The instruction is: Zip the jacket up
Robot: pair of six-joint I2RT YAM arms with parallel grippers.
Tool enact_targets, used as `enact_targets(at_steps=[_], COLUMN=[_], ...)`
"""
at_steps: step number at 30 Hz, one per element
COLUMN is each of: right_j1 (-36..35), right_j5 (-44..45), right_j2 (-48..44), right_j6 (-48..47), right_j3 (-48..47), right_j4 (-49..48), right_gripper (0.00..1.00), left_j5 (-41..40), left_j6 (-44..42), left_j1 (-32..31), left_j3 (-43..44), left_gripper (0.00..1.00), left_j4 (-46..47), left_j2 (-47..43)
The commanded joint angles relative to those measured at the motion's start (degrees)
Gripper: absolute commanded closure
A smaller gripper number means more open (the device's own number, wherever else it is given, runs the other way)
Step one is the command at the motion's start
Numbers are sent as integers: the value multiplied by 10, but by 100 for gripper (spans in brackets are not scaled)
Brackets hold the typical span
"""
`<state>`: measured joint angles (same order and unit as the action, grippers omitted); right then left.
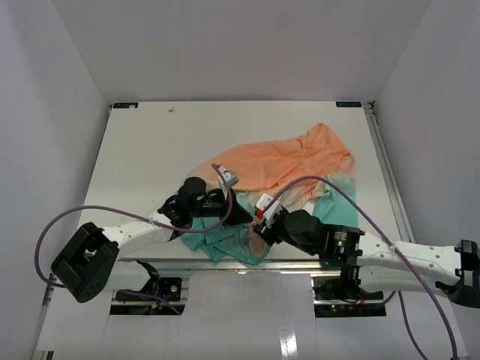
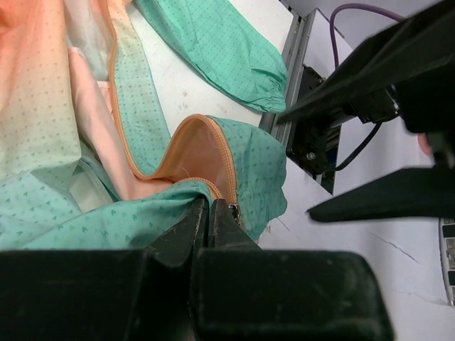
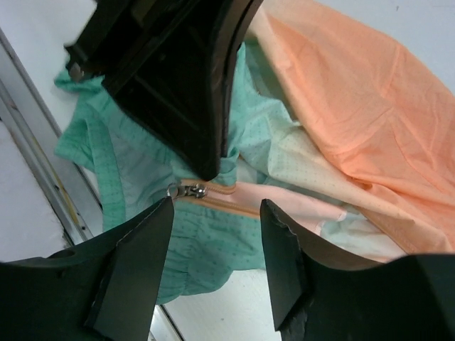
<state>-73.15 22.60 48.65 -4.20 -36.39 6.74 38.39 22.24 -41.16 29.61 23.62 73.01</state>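
The jacket (image 1: pixel 289 161) lies crumpled on the white table, orange at the far right, teal at the near edge. My left gripper (image 1: pixel 241 214) is shut on the teal hem beside the orange zipper seam (image 2: pixel 226 160); its fingertips (image 2: pixel 211 207) pinch the fabric next to the metal slider. In the right wrist view the metal zipper slider (image 3: pixel 190 190) sits on the seam just under the left gripper's fingers (image 3: pixel 206 135). My right gripper (image 3: pixel 216 220) is open, its jaws hovering either side of the seam, the left jaw close to the slider, not touching.
A teal sleeve cuff (image 2: pixel 249 64) lies near the table's metal front rail (image 2: pixel 291 64). The rail (image 3: pixel 43 177) runs close to the hem. Purple cables (image 1: pixel 67 217) loop over both arms. White walls enclose the table (image 1: pixel 150 142).
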Motion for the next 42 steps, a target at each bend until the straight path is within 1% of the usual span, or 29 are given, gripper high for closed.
enact_targets(at_steps=[1,4,6,8,11,16,22,26,31,39,42], right_j1=[-56,-83,-104,-114,-116,-116,-118,-120,-122,-122,-122], right_j5=[79,99,134,148,139,139,157,173,199,209,215], right_j2=[41,60,70,73,78,121,162,174,178,180,186], right_j6=[-28,-33,-38,-39,-45,-56,-59,-60,-60,-64,-63], right_j3=[-26,-23,-17,-12,-5,-18,-31,-30,-30,-28,-32], right_j4=[-22,-41,-50,-53,-60,-60,-60,-82,-90,-112,-111], right_gripper=[39,37,36,35,34,33,33,33,35,40,46], left_j5=[19,17,15,14,11,20,21,23,26,31,33], left_j6=[19,18,20,21,25,33,33,33,34,35,35], left_j1=[10,11,11,13,14,17,20,21,21,23,23], left_j3=[-7,-7,-7,-8,-11,-12,-13,-12,-14,-17,-17], left_gripper=[100,100,100,100,100,100,100,100,100,100,100], left_j4=[24,19,19,21,25,33,30,30,33,40,40], left_j2=[-5,-1,1,0,-6,1,-1,-1,-2,-2,-2])
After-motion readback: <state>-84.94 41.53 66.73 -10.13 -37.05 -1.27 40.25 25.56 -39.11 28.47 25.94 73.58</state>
